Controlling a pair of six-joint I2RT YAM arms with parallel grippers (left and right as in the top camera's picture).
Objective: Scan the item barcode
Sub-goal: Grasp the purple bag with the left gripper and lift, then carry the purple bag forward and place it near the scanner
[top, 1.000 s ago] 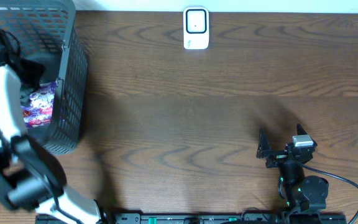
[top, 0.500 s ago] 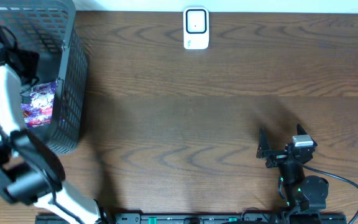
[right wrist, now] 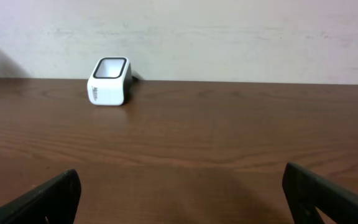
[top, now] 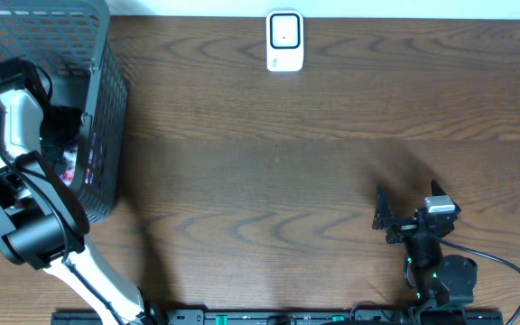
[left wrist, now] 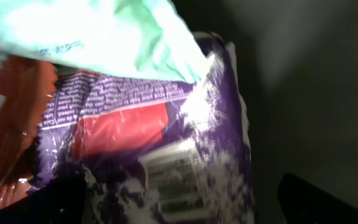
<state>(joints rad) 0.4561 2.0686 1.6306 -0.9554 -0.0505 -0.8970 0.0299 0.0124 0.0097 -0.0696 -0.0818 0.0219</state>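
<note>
The left claw (left wrist: 179,190) is reaching down inside the grey basket (top: 106,54) and is standing fully released, gripping nothing; its two dark fingertips are showing at the lower corners of the left wrist view. The purple packet (left wrist: 185,143) is lying directly beneath and between those fingertips, just ahead of them, with its barcode (left wrist: 173,174) facing up toward the claw. Whether the fingers are touching the wrapper cannot be told. A mint-green packet (left wrist: 104,31) is overlapping the purple packet's far end, beyond the claw, and an orange packet (left wrist: 11,124) is lying to the left-hand side of it in the wrist view. The right claw (top: 408,203) is sitting well above the counter (top: 287,162), likewise released and carrying nothing. The white scanner (top: 284,41) is standing well ahead of the right claw, slightly to its left, at the counter's far edge.
</note>
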